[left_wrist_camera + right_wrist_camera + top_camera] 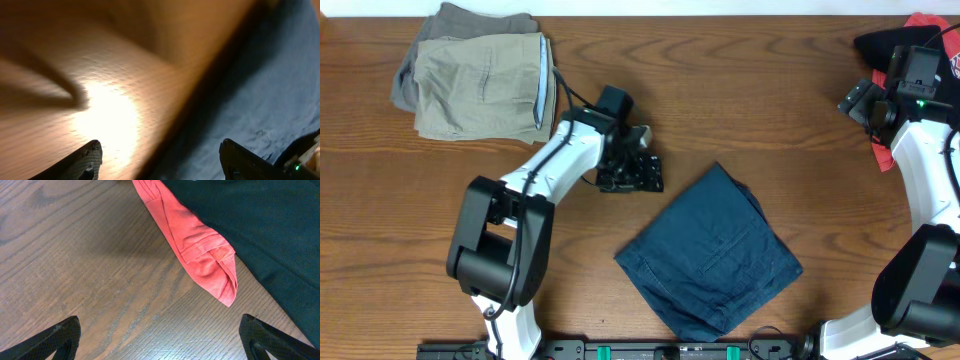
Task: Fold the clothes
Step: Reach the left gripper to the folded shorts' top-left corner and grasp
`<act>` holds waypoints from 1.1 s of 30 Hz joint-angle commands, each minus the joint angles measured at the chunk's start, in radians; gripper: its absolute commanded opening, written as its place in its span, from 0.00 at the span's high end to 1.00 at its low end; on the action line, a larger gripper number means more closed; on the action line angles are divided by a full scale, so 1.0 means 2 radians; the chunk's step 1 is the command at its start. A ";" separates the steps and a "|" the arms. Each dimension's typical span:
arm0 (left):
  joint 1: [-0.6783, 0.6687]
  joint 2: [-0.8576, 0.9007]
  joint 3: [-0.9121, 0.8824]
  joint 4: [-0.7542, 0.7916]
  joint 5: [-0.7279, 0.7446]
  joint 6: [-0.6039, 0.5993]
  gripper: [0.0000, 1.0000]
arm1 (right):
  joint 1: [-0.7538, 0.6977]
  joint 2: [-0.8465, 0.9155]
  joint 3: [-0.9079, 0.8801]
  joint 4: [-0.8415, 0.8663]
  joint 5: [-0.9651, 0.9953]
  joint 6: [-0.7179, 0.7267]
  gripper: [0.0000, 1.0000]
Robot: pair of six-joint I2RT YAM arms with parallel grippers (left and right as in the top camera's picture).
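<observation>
The dark navy shorts [710,255] lie folded into a rough diamond on the table's front middle. My left gripper [636,174] hovers just off their upper left corner, open and holding nothing. The left wrist view is blurred; it shows the navy fabric [280,85] to the right and bare wood under the spread fingers [89,159], with my left gripper [160,162] holding nothing. My right gripper [858,100] stays at the far right edge. In its wrist view the right gripper [162,340] stands wide open above bare wood.
Folded khaki shorts [485,85] sit stacked on a grey garment [450,20] at the back left. A red cloth [200,255] and a black garment [270,225] lie at the back right, just beyond my right gripper. The wooden table [770,100] is bare between the piles.
</observation>
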State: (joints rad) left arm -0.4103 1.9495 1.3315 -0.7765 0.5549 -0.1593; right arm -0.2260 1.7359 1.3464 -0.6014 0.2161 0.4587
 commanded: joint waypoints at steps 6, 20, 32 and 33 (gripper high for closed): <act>-0.041 -0.004 -0.028 0.029 0.014 0.018 0.23 | 0.000 -0.005 0.006 0.001 0.006 -0.006 0.01; -0.044 -0.004 -0.054 0.045 -0.042 0.008 0.23 | 0.000 -0.005 0.006 0.001 0.006 -0.006 0.01; -0.087 -0.004 -0.076 0.078 0.005 0.002 0.23 | 0.000 -0.005 0.006 0.001 0.006 -0.006 0.01; -0.090 -0.004 -0.076 0.079 0.005 0.002 0.23 | 0.000 -0.005 0.006 0.001 0.006 -0.006 0.01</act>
State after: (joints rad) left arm -0.5701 1.9476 1.2060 -0.6189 0.5564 -0.1528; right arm -0.2260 1.7359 1.3464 -0.6014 0.2157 0.4587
